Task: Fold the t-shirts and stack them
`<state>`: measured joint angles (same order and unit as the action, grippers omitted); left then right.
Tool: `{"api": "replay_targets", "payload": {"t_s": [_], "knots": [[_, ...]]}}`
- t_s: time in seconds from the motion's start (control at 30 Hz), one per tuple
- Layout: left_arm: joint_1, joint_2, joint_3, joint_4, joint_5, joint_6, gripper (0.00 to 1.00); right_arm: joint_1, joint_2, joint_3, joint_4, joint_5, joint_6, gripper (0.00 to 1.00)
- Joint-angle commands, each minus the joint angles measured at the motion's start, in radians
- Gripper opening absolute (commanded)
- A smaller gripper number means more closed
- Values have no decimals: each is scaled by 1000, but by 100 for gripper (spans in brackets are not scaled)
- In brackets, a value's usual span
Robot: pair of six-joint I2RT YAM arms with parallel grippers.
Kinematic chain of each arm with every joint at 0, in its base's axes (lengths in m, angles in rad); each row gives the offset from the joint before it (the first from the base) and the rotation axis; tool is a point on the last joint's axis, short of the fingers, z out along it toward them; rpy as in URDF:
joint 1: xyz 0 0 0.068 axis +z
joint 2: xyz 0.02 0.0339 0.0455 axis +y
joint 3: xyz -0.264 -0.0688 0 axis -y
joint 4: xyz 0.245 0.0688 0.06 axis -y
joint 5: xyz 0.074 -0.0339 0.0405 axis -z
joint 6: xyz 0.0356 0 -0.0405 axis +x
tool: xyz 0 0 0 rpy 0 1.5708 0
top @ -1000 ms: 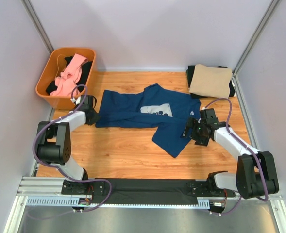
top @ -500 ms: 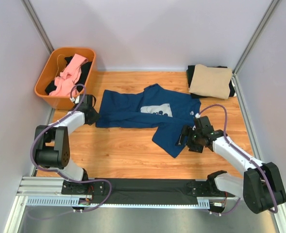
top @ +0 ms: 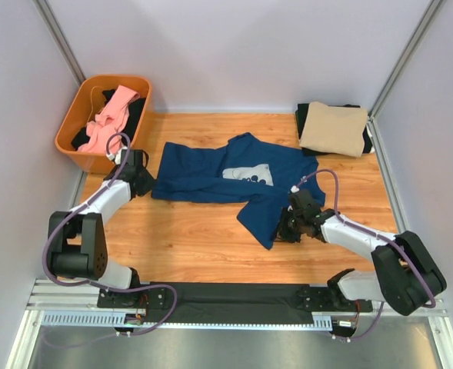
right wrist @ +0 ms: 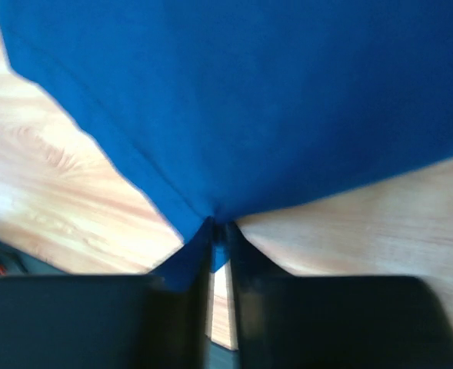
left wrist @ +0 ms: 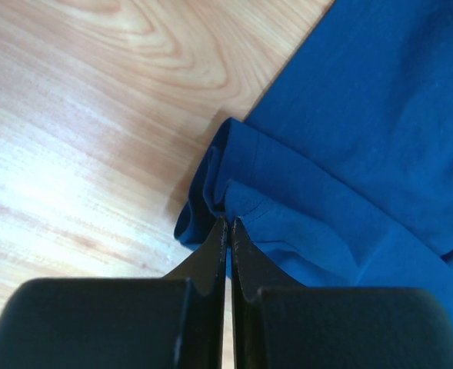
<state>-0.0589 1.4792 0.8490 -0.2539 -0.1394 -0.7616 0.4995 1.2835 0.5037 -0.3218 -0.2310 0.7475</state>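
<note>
A: Where is the navy t-shirt (top: 211,181)?
B: Spread on the table (top: 188,238), between both arms.
A: Why 2 grips?
B: The left gripper (top: 140,181) is clamped on its left edge and the right gripper (top: 281,229) pinches its near corner, probably to pull it flat for folding.

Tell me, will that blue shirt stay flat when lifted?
Probably not: the blue t-shirt lies rumpled and doubled over, so it should sag between the left gripper and right gripper pinching its edges. Pushed, it would likely bunch, as its pinched hem does.
</note>
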Motion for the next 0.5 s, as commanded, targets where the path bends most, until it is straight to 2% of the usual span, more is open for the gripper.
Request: {"api": "replay_targets", "payload": {"t_s": [0.0,0.03,0.17,0.23,0.47], "knots": [[2,-85,-10,-14,15,-18,0,11,16,-31,10,25,3,4],[2,-95,-8,-22,18,-19,0,13,1,-33,7,32,3,0],[2,-167,-2,-93,41,-19,0,13,-130,7,-91,90,-7,0],[2,-223,4,-126,50,-16,0,13,-240,68,-202,126,-10,0],[2,-439,97,-333,112,15,0,13,-532,418,-599,361,-63,0]]}}
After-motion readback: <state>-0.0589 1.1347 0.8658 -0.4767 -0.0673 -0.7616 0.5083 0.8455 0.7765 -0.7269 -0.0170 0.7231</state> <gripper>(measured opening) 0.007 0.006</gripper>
